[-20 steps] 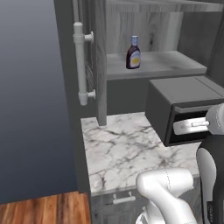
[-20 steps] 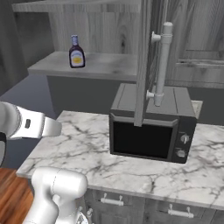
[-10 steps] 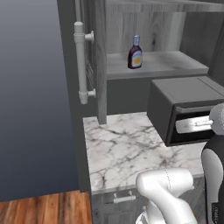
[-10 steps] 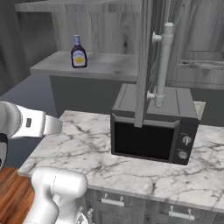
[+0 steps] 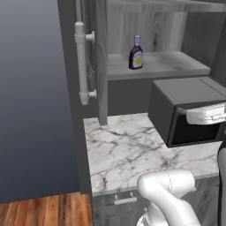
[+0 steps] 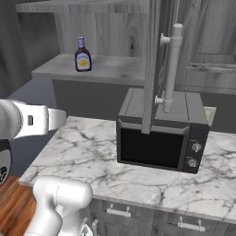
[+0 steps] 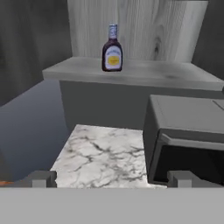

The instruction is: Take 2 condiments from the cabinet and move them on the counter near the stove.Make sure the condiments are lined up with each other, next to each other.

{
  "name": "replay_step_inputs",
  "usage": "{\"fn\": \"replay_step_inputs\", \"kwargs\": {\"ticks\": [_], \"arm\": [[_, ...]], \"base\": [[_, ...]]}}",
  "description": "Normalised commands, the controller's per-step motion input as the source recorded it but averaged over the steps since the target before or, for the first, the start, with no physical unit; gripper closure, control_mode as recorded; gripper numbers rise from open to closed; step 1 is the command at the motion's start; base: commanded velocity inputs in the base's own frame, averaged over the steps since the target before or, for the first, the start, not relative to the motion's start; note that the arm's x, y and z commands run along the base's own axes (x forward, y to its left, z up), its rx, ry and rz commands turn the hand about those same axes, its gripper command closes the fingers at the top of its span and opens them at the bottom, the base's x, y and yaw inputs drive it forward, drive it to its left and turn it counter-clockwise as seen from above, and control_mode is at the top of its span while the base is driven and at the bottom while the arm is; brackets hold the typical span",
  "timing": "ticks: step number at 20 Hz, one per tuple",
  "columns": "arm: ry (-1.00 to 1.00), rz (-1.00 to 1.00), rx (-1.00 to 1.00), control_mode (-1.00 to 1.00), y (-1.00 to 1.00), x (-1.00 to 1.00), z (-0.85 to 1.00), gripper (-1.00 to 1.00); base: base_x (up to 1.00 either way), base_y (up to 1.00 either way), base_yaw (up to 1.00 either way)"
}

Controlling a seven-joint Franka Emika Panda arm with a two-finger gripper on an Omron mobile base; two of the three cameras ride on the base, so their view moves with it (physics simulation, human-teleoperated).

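Bottle (image 7: 112,49) with the blue cap stands upright on the open cabinet's shelf (image 7: 144,72), and it is the one sauce bottle I can see. My claw (image 7: 113,178) is well short of it, fingers spread wide and holding nothing. So I judge the job barely begun: a bottle to fetch, then a second to find and line up beside it by the stove. Below the shelf sits the black microwave (image 6: 159,133) on a marble top (image 5: 123,150); the open door with its long handle (image 5: 81,64) flanks my reach.
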Motion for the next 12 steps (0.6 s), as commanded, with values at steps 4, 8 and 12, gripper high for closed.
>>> {"fn": "replay_step_inputs", "kwargs": {"ticks": [4, 8, 12], "arm": [[-0.37, 0.00, 0.00, -1.00, 0.00, 0.01, 0.18, -1.00], [-0.29, 0.00, 0.00, -1.00, 0.00, 0.03, 0.21, -1.00], [-0.09, 0.00, 0.00, -1.00, 0.00, 0.11, 0.33, -1.00]], "base": [[0.00, 0.00, 0.00], [0.00, 0.00, 0.00], [0.00, 0.00, 0.00]]}}
